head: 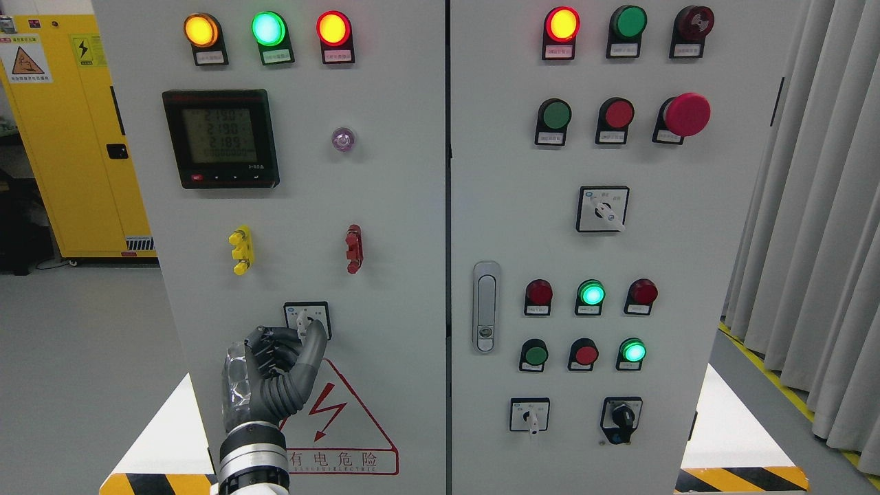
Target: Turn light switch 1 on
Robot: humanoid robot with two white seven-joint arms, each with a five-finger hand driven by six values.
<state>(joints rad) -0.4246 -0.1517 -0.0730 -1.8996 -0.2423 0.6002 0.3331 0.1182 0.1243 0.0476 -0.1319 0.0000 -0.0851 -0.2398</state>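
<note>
One hand works: the left hand (275, 364) reaches the rotary switch (307, 320) low on the left cabinet door (385, 289), fingers curled with fingertips pinching its knob. Grasping looks done; next comes a careful twist.

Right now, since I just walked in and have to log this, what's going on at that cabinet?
The robot's left hand is raised to the grey control cabinet, fingers curled at the small rotary switch low on the left door. Whether it has been turned is unclear. The right hand is out of view.
</note>
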